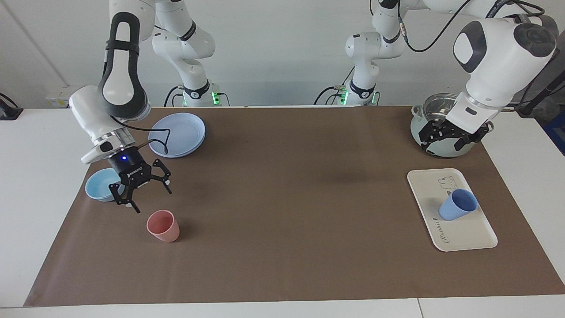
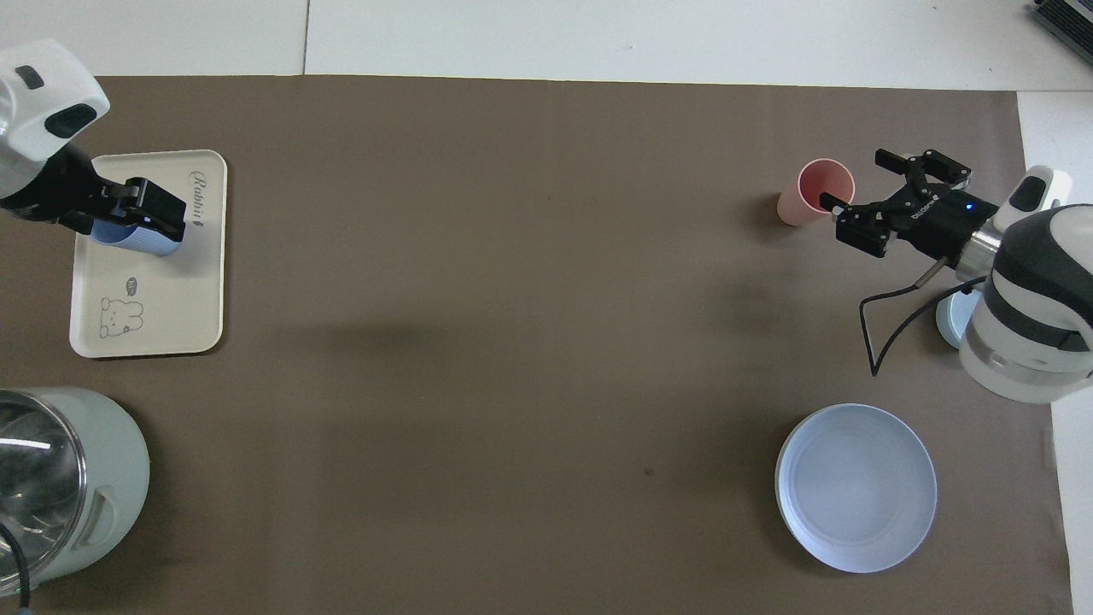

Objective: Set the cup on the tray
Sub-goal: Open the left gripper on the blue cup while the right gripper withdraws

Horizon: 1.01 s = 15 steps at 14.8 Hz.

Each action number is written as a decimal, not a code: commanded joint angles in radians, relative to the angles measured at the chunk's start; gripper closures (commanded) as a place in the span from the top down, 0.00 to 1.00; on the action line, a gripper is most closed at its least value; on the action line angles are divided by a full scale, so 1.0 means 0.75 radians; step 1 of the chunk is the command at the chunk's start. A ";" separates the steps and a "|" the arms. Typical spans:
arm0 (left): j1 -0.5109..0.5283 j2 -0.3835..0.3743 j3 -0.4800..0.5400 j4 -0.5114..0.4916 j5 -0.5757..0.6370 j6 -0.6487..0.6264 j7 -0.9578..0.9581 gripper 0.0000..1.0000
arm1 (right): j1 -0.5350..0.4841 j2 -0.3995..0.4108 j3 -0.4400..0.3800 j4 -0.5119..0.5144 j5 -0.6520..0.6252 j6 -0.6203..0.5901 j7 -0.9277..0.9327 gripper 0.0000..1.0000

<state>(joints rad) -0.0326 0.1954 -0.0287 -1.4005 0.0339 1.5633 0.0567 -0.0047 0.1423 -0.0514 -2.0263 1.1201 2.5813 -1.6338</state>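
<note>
Periwinkle cup (image 1: 458,204) standing on cream tray (image 1: 468,238), mouth up, left gripper (image 1: 446,138) spread, right gripper (image 1: 142,193) spread.

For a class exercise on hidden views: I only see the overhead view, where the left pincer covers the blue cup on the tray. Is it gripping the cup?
Observer: No. The left pincer hangs open well above the blue cup, which rests on the tray.
Operator: Does the right pincer touch the pink cup?
Observer: No. It is open in the air beside that cup, apart from it.
Operator: What is under that arm?
Observer: A low light-blue bowl.
</note>
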 commanded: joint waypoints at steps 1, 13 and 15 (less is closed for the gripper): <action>-0.004 -0.044 -0.001 0.002 0.014 -0.039 -0.012 1.00 | 0.000 -0.077 0.003 -0.025 -0.326 -0.006 0.212 1.00; 0.000 -0.125 -0.017 -0.049 -0.080 -0.093 -0.155 1.00 | 0.100 -0.226 0.011 0.012 -1.354 -0.306 1.249 1.00; -0.002 -0.180 -0.025 -0.171 -0.035 -0.021 -0.157 1.00 | 0.125 -0.245 0.015 0.012 -1.422 -0.369 1.465 1.00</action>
<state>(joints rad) -0.0344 0.1292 -0.0417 -1.4138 -0.0271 1.4938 -0.0455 0.0801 -0.0167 -0.0454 -2.0125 0.1096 2.3563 -0.6779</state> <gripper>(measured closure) 0.000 0.000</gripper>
